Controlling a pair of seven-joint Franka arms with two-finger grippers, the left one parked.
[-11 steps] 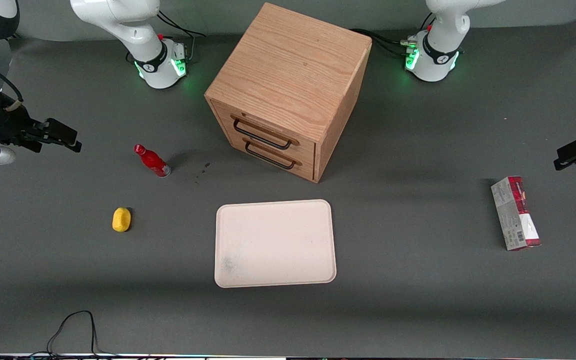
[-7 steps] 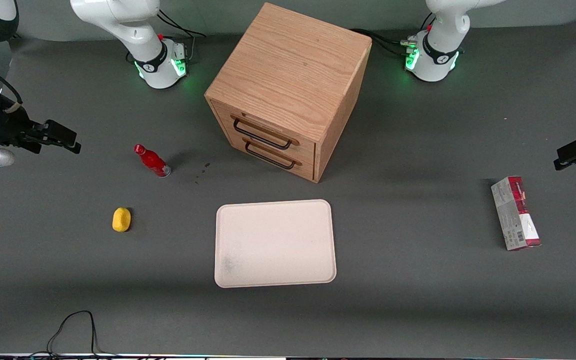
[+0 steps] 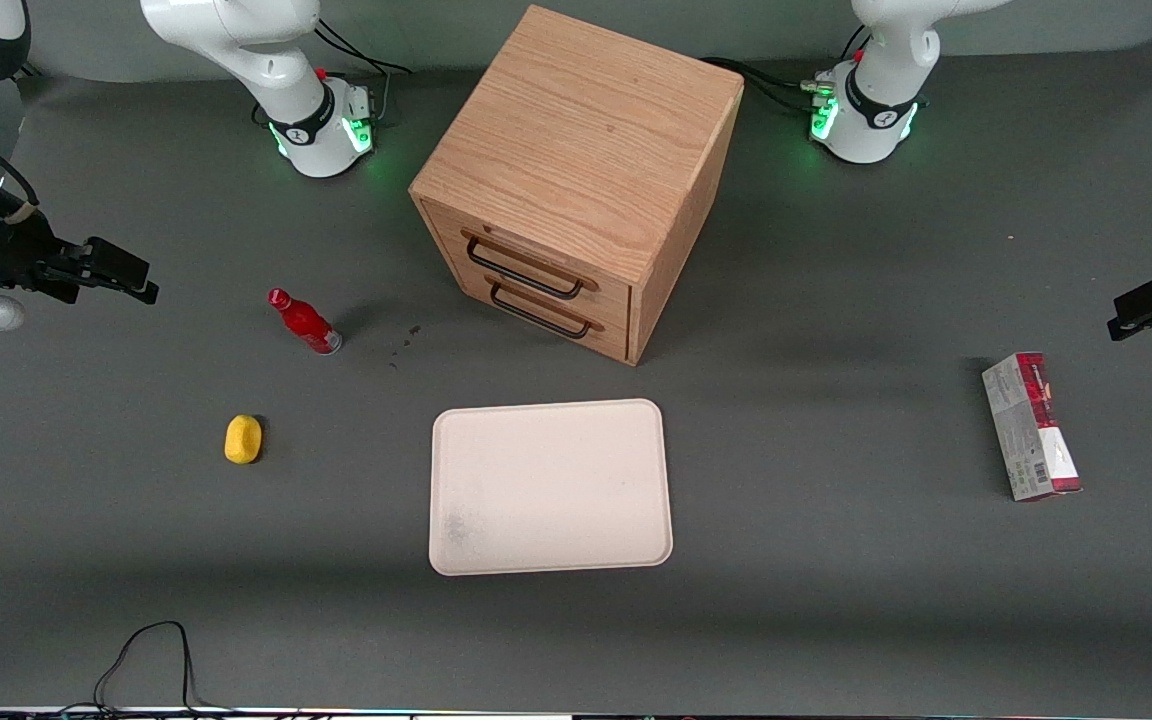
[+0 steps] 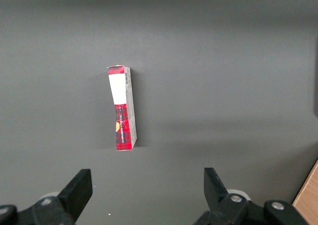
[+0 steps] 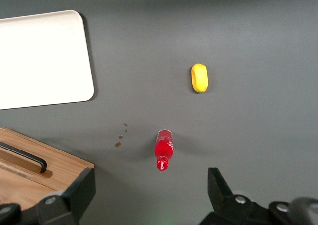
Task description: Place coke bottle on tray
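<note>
Standing on the dark table, a wooden drawer cabinet (image 3: pixel 576 180) shows both drawer handles in the front view, only one in the right wrist view. Nearer the camera lies the cream tray (image 3: pixel 550 487), bare. The red-and-grey carton (image 3: pixel 1030 425) appears only in front and left wrist views. The gripper (image 3: pixel 141 283) hangs, fingers spread and empty, toward the working arm's end. The coke bottle (image 3: pixel 304 322), red with a silvery base, lies on its side on the table, apart from the tray. A yellow lump (image 3: pixel 243 439) lies near it.
</note>
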